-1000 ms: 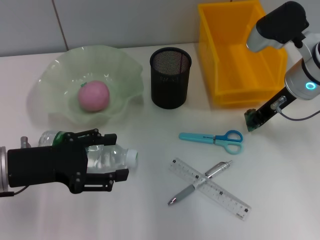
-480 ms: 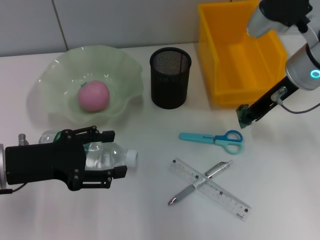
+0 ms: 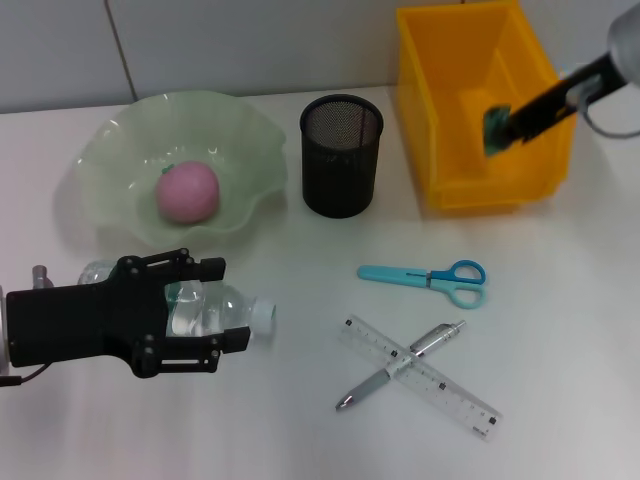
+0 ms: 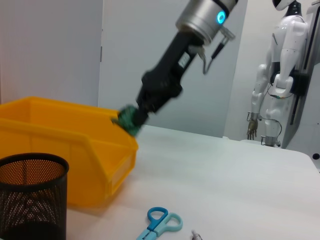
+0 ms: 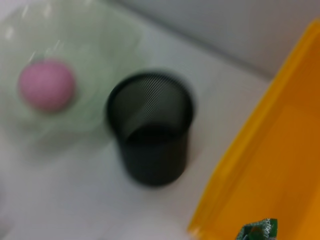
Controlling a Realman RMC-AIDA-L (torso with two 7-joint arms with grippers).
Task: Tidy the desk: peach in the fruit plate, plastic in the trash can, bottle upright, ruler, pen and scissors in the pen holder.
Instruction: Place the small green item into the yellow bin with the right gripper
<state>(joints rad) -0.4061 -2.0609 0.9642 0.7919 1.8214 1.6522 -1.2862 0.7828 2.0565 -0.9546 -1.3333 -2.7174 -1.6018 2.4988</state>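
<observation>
Lying on its side at the near left of the white desk point(image 3: 560, 330), one clear plastic bottle point(image 3: 215, 308) sits between the fingers of the left gripper point(image 3: 190, 315), which is closed around its body. The bottle's long axis runs left to right, its white cap pointing toward the middle of the desk, so standing it up would call for turning the cap end upward. The left arm is plainly the nearer one; the right is well away at the far right.

To the right of the bottle, one transparent ruler point(image 3: 420, 377) lies diagonally, and one silver pen point(image 3: 400, 366) lies across it, the two touching in an X. Just beyond them rests one pair of blue scissors point(image 3: 425, 278), handles pointing right.

Farther back on the left stands one pale green fruit plate point(image 3: 110, 165) with a wavy rim, and one pink peach point(image 3: 186, 193) already rests in it. Beside it, near the middle, stands one black mesh pen holder point(image 3: 341, 155), upright and apparently empty.

At the far right sits one yellow bin point(image 3: 440, 110), evidently serving as the trash can. The right gripper point(image 3: 497, 127) hangs over its open top, pinching a small green scrap of plastic point(image 3: 494, 124) that has not yet been let go.
</observation>
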